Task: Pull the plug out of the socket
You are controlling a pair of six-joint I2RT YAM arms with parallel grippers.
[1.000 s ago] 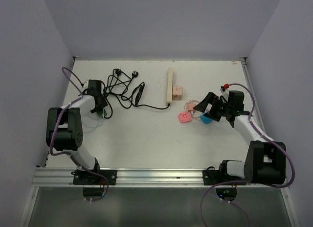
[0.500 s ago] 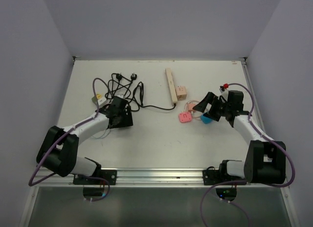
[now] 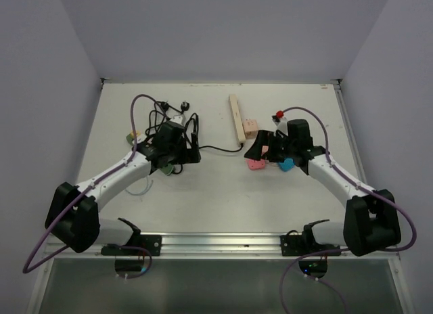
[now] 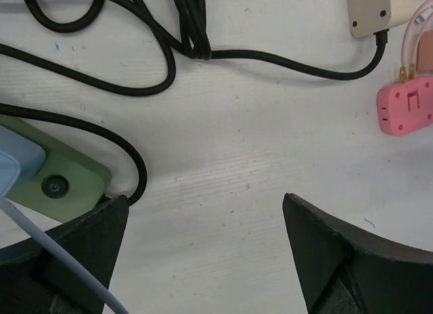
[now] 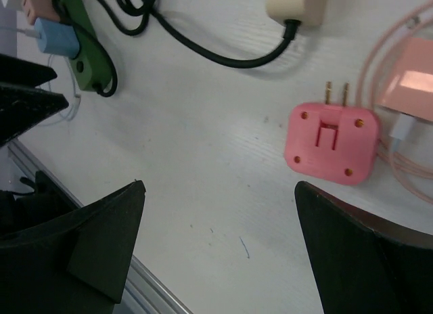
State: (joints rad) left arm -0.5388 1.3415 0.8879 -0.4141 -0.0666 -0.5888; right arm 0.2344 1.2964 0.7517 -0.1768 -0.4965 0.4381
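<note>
White counter (image 3: 203, 199), open along its near edge. From above, the socket (image 3: 167, 169) lies toward the left edge, seemingly half under the left arm (image 3: 118, 175). Left wrist: left hand (image 4: 205, 200) released, empty. Right wrist: right hand (image 5: 220, 189) released; blue plug (image 5: 54, 36) seated in socket.

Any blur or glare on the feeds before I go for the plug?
Top external: even light, faint shadows, no glare. Left wrist: black cord crisp, pale blue plug at the edge soft. Right wrist: pale pink block washed out by glare.

Bright, even light fr above; shadows soft, faint; wrist cams sharp mid-frame, blurry nr sides.
</note>
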